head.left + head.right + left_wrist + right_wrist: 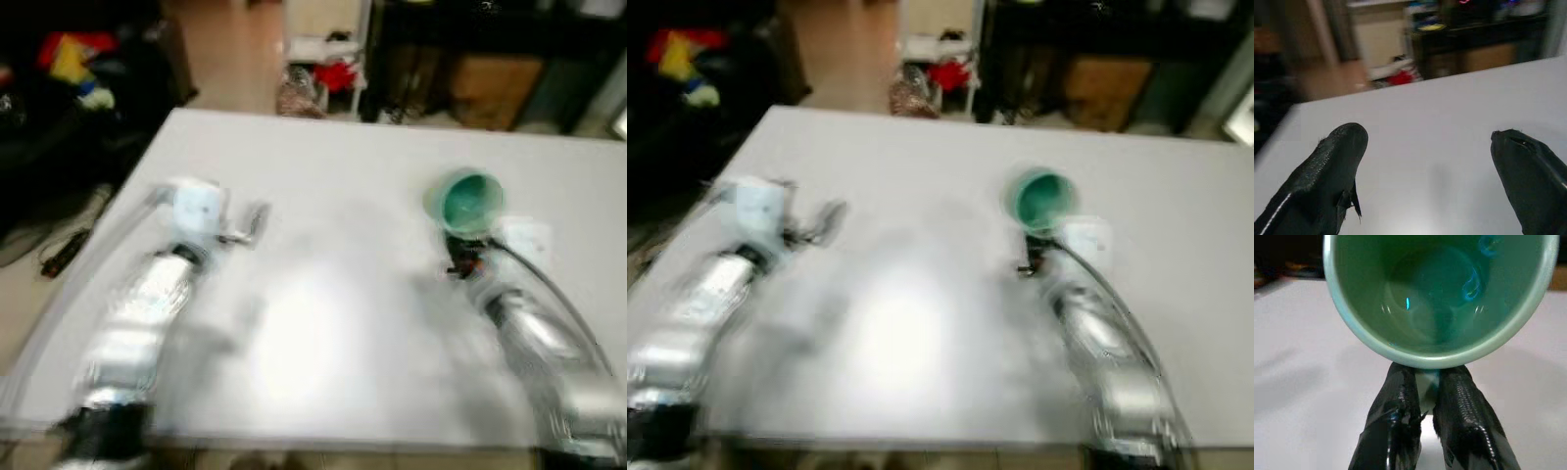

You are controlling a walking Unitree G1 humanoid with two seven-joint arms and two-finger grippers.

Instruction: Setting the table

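Right gripper (pixel 1422 396) clamped on the handle of one green cup (pixel 1440 298), both black fingers (pixel 1464 406) pinching that handle, mouth tilted back toward the wrist, cup just beyond the fingertips above the white table (pixel 323 157). Left gripper (pixel 1430 147) spread wide over bare tabletop, well apart from the cup. Two arms, one cup. Blurred clutter on the floor beyond the table.

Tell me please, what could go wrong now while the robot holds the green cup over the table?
1. The right gripper pinches the green cup only by its handle, and the cup looks tilted, so it could slip or swing onto the white table.
2. The head views are blurred, which suggests motion; a jolt might loosen that thin grip.
3. The left gripper is open and holds nothing, so it gives the cup no support.
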